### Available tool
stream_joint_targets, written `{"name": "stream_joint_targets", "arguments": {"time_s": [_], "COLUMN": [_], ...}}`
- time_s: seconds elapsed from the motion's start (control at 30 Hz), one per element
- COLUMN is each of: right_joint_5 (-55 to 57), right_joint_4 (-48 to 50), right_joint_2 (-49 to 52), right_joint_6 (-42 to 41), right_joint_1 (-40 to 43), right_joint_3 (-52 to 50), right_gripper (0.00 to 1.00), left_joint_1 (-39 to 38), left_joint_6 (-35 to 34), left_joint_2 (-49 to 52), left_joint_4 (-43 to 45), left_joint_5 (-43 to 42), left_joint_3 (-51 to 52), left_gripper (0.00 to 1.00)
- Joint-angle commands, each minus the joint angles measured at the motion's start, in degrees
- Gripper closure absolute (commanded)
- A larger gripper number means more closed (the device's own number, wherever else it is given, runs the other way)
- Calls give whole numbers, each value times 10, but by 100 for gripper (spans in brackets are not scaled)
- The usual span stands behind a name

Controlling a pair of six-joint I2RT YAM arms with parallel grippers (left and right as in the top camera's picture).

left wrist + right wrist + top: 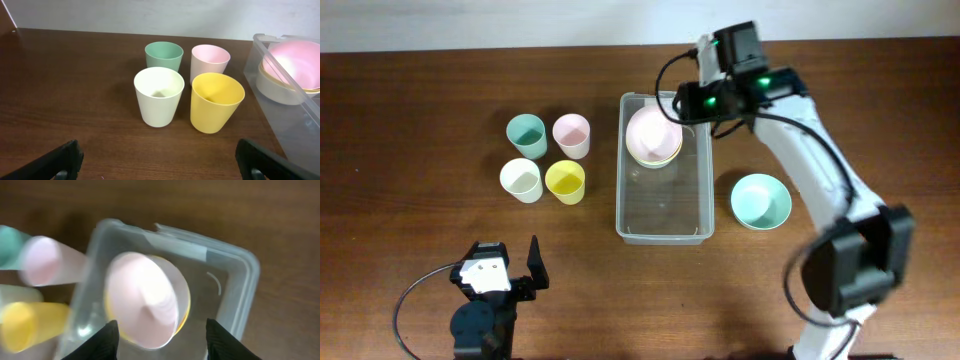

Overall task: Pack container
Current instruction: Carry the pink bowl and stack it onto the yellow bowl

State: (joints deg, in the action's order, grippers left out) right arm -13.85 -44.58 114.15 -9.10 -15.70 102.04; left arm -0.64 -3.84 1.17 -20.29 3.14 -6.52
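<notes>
Overhead, the container [665, 215] held a pink bowl [653, 135] at its far end, with the right gripper [688, 103] above it and a mint bowl [761, 200] just right of the container. Left wrist: the left gripper [160, 160] was spread wide and empty. Right wrist: the fingers [107, 340] were parted over the pink bowl, so rising straight clear of the container's rim before fetching the mint bowl seemed wisest.

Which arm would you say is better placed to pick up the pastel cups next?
Left: the left gripper, open, faces the white cup and yellow cup unobstructed; the right gripper hangs over the container.
</notes>
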Motion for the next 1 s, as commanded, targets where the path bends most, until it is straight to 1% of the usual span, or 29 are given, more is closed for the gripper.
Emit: {"name": "stream_joint_targets", "arguments": {"time_s": [0.0,0.07,0.13,0.2,0.27,0.3,0.33,0.43,0.67,0.7,0.73,0.87,0.9,0.93,0.97], "right_joint_5": [10,10,10,8,-3,-12,-27,-45,-50,-50,-50,-29,-26,-14,6], "right_joint_4": [9,14,19,21,24,24,24,24,15,10,-2,-64,-80,-106,-140], "right_joint_2": [46,67,82,92,99,102,107,111,99,93,83,41,28,7,-18], "right_joint_6": [-4,-4,-4,-7,-9,-9,-26,-48,-49,-49,-47,-47,-47,-47,-47], "right_joint_1": [-2,-1,-2,-1,-2,-1,-2,-1,7,8,11,19,20,20,20], "right_joint_3": [-4,-4,-4,-4,-4,-4,-4,-4,-3,-3,2,37,44,53,62], "right_gripper": [49,49,61,81,91,94,96,96,96,94,83,81,78,68,63], "left_joint_1": [-2,-2,-2,-2,-2,-2,-2,-2,-2,-2,-2,-2,-2,-2,-2], "left_joint_6": [9,9,9,9,9,9,9,9,9,9,9,9,9,9,9], "left_joint_2": [-5,-5,-5,-5,-5,-5,-5,-5,-5,-5,-5,-5,-5,-5,-5], "left_joint_4": [1,1,1,1,1,1,1,1,1,1,1,1,1,1,1], "left_joint_5": [-8,-8,-8,-8,-8,-8,-8,-8,-8,-8,-8,-8,-8,-8,-8], "left_joint_3": [3,3,3,3,3,3,3,3,3,3,3,3,3,3,3], "left_gripper": [0,0,0,0,0,0,0,0,0,0,0,0,0,0,1]}}
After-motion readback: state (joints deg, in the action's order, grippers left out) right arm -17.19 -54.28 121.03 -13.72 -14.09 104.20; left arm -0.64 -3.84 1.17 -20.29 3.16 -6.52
